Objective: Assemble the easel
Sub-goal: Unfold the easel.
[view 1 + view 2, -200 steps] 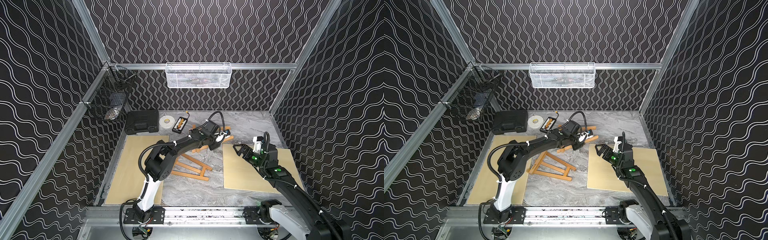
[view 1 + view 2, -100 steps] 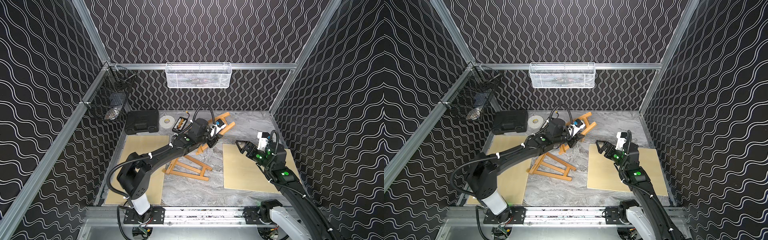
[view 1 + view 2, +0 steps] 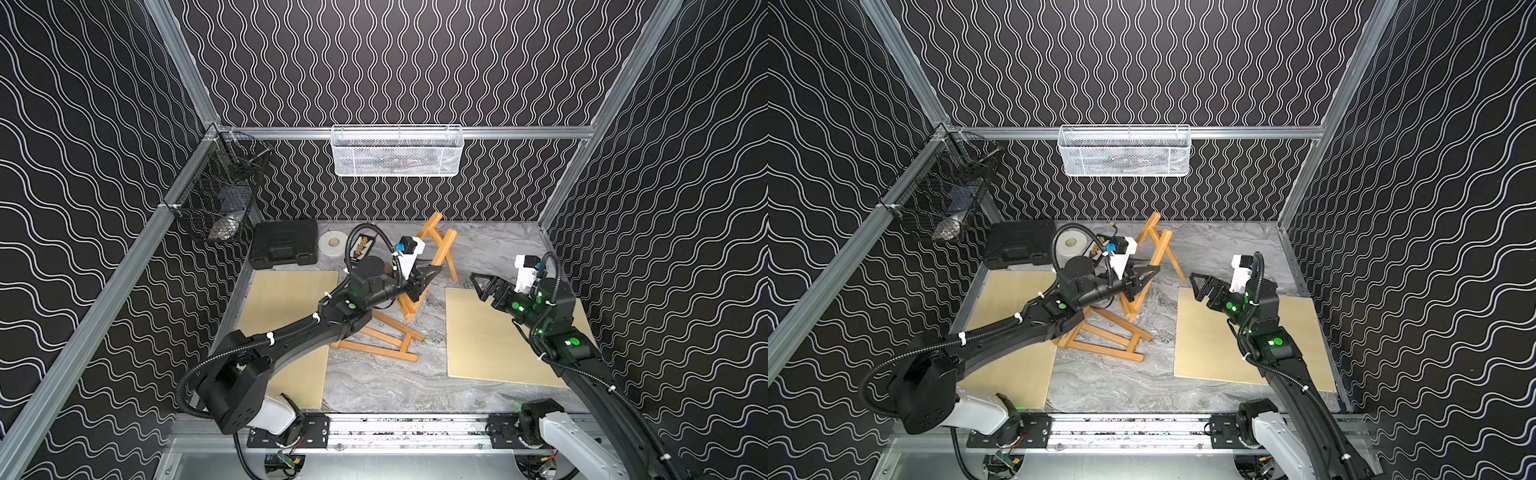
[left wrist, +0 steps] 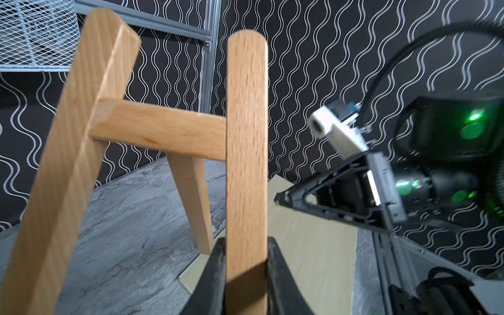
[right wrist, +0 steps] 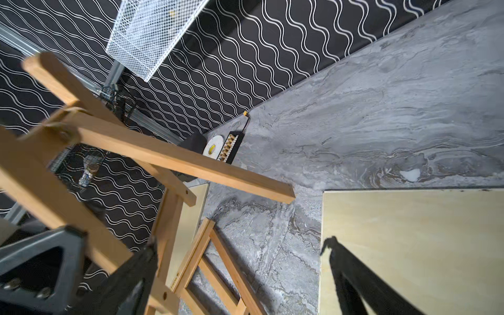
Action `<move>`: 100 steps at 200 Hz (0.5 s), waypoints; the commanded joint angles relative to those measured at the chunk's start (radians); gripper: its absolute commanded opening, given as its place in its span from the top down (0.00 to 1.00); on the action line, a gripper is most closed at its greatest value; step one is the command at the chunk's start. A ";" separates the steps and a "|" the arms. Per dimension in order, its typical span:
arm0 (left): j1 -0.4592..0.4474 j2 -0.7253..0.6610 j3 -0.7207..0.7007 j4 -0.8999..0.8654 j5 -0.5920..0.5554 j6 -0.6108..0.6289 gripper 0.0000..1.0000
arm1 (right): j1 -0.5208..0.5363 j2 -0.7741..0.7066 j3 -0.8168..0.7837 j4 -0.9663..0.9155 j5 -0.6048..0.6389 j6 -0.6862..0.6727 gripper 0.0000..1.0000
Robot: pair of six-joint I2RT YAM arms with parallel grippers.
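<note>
Your left gripper is clamped on one slat of the pale wooden easel. Its hinged upper half stands raised and its lower frame lies mid-table. Your right gripper hangs nearby, spread wide and empty

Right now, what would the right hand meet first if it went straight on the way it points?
Probably the raised easel frame held by the left hand; depth is unclear.
</note>
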 commanded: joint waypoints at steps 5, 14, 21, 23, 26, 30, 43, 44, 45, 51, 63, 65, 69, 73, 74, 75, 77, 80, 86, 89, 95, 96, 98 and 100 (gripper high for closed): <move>0.000 -0.021 -0.022 0.200 0.002 -0.110 1.00 | 0.057 0.071 0.019 0.086 0.049 -0.026 0.00; 0.000 -0.020 -0.031 0.223 0.007 -0.124 1.00 | 0.084 0.098 0.026 0.094 0.071 -0.039 0.00; 0.000 -0.020 -0.032 0.228 0.008 -0.128 1.00 | 0.104 0.117 0.030 0.100 0.088 -0.051 0.00; 0.000 -0.020 -0.032 0.227 0.008 -0.131 1.00 | 0.109 0.123 0.030 0.102 0.094 -0.054 0.00; 0.000 -0.020 -0.031 0.225 0.008 -0.132 1.00 | 0.116 0.130 0.033 0.104 0.103 -0.060 0.00; 0.000 -0.022 -0.031 0.220 0.007 -0.134 1.00 | 0.123 0.137 0.034 0.108 0.112 -0.063 0.00; 0.000 -0.028 -0.032 0.215 0.019 -0.134 1.00 | 0.144 0.173 0.040 0.116 0.151 -0.078 0.00; 0.000 -0.029 -0.033 0.215 0.020 -0.134 1.00 | 0.144 0.176 0.040 0.116 0.155 -0.078 0.00; 0.000 -0.030 -0.033 0.215 0.021 -0.134 1.00 | 0.145 0.178 0.042 0.116 0.158 -0.079 0.00; 0.000 -0.034 -0.038 0.218 0.025 -0.135 1.00 | 0.149 0.190 0.044 0.117 0.180 -0.080 0.00; 0.000 -0.043 -0.046 0.215 0.028 -0.135 1.00 | 0.150 0.210 0.041 0.136 0.219 -0.081 0.00; 0.000 -0.044 -0.047 0.212 0.028 -0.132 1.00 | 0.151 0.212 0.040 0.142 0.223 -0.082 0.00; 0.000 -0.047 -0.048 0.208 0.028 -0.130 1.00 | 0.151 0.219 0.038 0.153 0.226 -0.085 0.00; 0.000 -0.050 -0.049 0.203 0.028 -0.126 1.00 | 0.151 0.228 0.037 0.163 0.226 -0.087 0.00; -0.001 -0.050 -0.048 0.201 0.028 -0.126 1.00 | 0.151 0.230 0.037 0.164 0.226 -0.087 0.00; 0.000 -0.051 -0.048 0.199 0.028 -0.125 1.00 | 0.151 0.232 0.038 0.166 0.226 -0.087 0.00; 0.000 -0.053 -0.048 0.198 0.030 -0.123 1.00 | 0.151 0.237 0.038 0.170 0.224 -0.088 0.00; 0.000 -0.054 -0.047 0.193 0.032 -0.120 1.00 | 0.151 0.243 0.038 0.176 0.220 -0.088 0.00; 0.000 -0.055 -0.044 0.183 0.039 -0.117 1.00 | 0.152 0.257 0.040 0.190 0.201 -0.090 0.00; 0.000 -0.055 -0.042 0.177 0.042 -0.115 1.00 | 0.152 0.262 0.038 0.200 0.188 -0.093 0.00; 0.000 -0.055 -0.038 0.165 0.048 -0.110 1.00 | 0.152 0.272 0.034 0.220 0.158 -0.099 0.00; 0.000 -0.055 -0.037 0.163 0.048 -0.110 1.00 | 0.154 0.272 0.033 0.223 0.153 -0.100 0.00; 0.000 -0.057 -0.036 0.159 0.048 -0.109 1.00 | 0.153 0.273 0.032 0.227 0.147 -0.101 0.00; 0.000 -0.057 -0.034 0.156 0.048 -0.107 1.00 | 0.153 0.275 0.028 0.238 0.132 -0.105 0.00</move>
